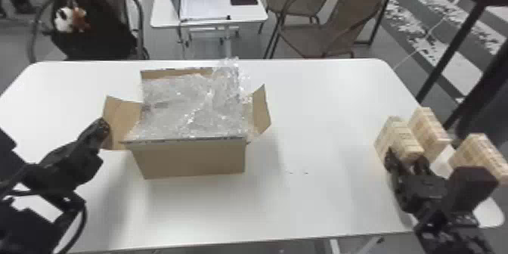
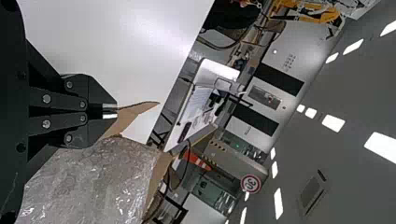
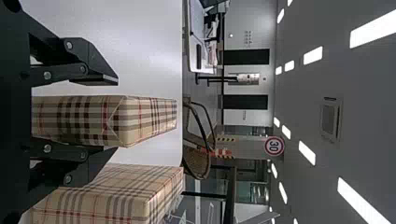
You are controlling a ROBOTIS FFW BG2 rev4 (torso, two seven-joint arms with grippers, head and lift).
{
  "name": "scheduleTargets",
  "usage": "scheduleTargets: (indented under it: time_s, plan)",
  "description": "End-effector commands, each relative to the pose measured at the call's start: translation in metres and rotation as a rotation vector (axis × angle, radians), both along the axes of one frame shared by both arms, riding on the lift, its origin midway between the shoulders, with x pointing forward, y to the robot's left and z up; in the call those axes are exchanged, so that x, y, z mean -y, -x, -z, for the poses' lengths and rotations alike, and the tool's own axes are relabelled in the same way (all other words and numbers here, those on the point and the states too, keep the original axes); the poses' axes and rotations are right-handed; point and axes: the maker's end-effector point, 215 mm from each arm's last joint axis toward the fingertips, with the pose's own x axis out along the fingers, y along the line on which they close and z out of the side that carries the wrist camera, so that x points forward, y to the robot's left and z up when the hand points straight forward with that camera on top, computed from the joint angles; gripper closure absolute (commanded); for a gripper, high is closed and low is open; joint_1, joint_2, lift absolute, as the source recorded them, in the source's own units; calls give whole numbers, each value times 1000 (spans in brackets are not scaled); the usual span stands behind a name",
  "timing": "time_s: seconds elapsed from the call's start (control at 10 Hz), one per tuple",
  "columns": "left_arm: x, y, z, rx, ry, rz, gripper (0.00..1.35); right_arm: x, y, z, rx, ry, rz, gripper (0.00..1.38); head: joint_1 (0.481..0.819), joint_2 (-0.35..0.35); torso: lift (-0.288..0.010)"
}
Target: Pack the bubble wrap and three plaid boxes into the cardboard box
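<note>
White table [image 1: 325, 204]: cardboard box [image 1: 192, 160], three plaid boxes [image 1: 429, 128].

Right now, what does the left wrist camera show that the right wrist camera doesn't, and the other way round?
Left wrist view: the left pincer, shut, near a raised flap of the cardboard box, and bubble wrap lying across the box's top.

Right wrist view: the right pincer, open, with one plaid box between its fingers, and a second plaid box beside that one.

Both: the white table, a round red-edged sign and ceiling lights.
</note>
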Motion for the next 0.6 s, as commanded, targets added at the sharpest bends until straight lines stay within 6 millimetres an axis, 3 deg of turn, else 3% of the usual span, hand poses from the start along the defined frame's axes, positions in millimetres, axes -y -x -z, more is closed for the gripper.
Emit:
scheduleTargets:
  time_s: [0.0, 0.3, 0.5]
  plan:
    - [0, 1, 1, -2, 2, 0, 1211, -8, 4, 2, -5, -18, -12, 992, 695, -39, -174]
    - [2, 0, 2, -2, 1, 2, 1211, -19, 6, -13, 24, -83, -29, 1003, 695, -28, -174]
    - [1, -1, 0, 1, -5, 0, 1211, -86, -15, -78, 57, -177, -201, 1003, 695, -13, -174]
